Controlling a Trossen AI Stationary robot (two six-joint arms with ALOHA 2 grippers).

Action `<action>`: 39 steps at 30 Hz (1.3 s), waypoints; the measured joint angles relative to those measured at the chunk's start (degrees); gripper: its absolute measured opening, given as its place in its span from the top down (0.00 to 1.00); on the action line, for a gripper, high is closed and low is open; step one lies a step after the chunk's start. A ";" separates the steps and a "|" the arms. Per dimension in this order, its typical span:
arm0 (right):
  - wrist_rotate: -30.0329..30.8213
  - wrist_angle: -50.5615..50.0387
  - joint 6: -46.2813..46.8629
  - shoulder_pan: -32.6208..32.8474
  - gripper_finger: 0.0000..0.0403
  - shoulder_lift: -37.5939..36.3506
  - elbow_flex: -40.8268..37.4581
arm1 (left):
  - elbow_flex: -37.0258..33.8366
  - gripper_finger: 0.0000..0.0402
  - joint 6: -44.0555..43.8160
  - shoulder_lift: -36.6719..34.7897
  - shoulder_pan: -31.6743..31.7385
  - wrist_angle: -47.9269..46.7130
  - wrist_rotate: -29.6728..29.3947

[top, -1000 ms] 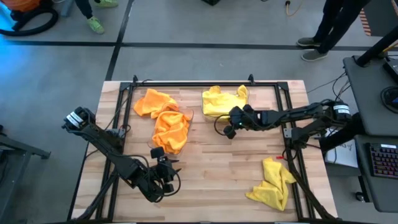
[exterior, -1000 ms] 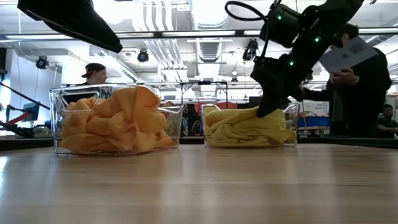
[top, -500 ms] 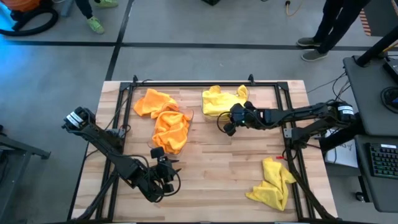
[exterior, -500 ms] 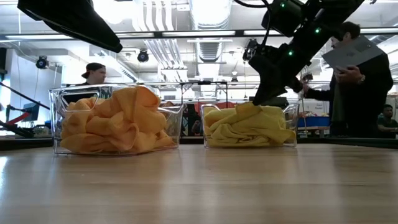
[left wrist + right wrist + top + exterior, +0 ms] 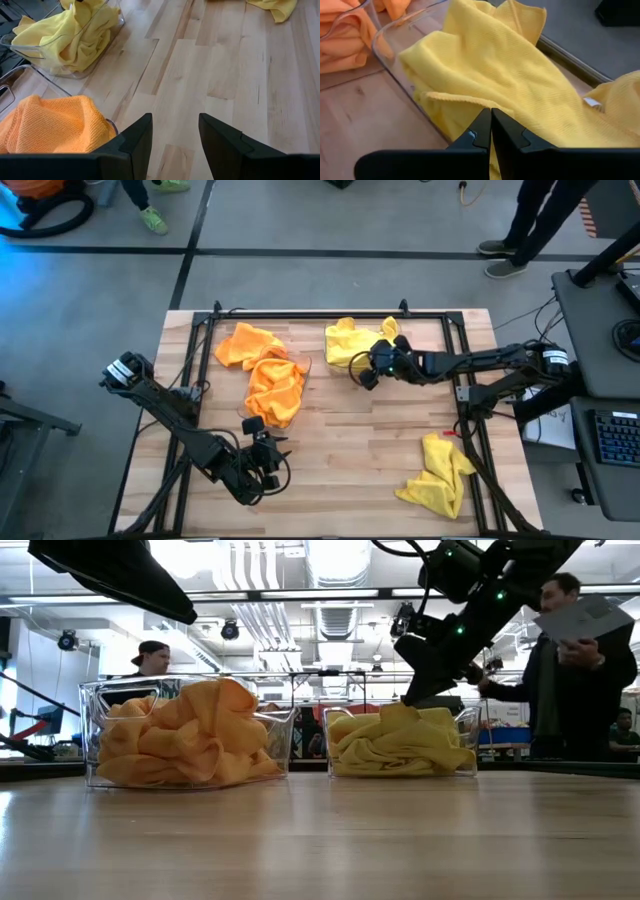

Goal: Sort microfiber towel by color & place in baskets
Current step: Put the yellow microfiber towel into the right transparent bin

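Note:
Two clear baskets stand side by side at the table's far middle. The left basket (image 5: pixel 90 745) holds heaped orange microfiber towels (image 5: pixel 265 375). The right basket (image 5: pixel 470 735) holds yellow towels (image 5: pixel 350 342). Another yellow towel (image 5: pixel 440 475) lies crumpled on the table at the near right. My right gripper (image 5: pixel 360 373) is shut, its tips just at a raised fold on top of the yellow heap (image 5: pixel 400 710). My left gripper (image 5: pixel 268 460) waits open near the front left, above bare wood, with nothing between its fingers (image 5: pixel 175 120). My right gripper slants down from the table's right over the near rim of the yellow basket. Its shut fingertips (image 5: pixel 490 112) stand at the raised fold of the top yellow towel (image 5: pixel 470 100). I cannot tell whether they touch it.
A black metal frame (image 5: pixel 300 315) runs around the table's far edge and sides. People stand in the room beyond the table (image 5: pixel 580 670). Bare wood lies between the baskets and the near edge (image 5: pixel 350 450).
My right gripper has risen out of the yellow basket and drawn a little toward the table's far edge, staying shut. Where it had been pressed down among the yellow towels, a fold now stands up as a small peak.

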 joint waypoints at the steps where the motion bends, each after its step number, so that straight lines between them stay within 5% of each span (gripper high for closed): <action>1: -0.02 0.08 -0.17 -0.27 0.98 0.00 0.00 | 0.00 0.64 0.00 0.02 0.00 0.01 0.00; 39: 0.00 0.08 -1.20 -1.43 0.98 0.04 -0.57 | 0.00 0.64 -0.12 0.01 0.00 0.09 0.00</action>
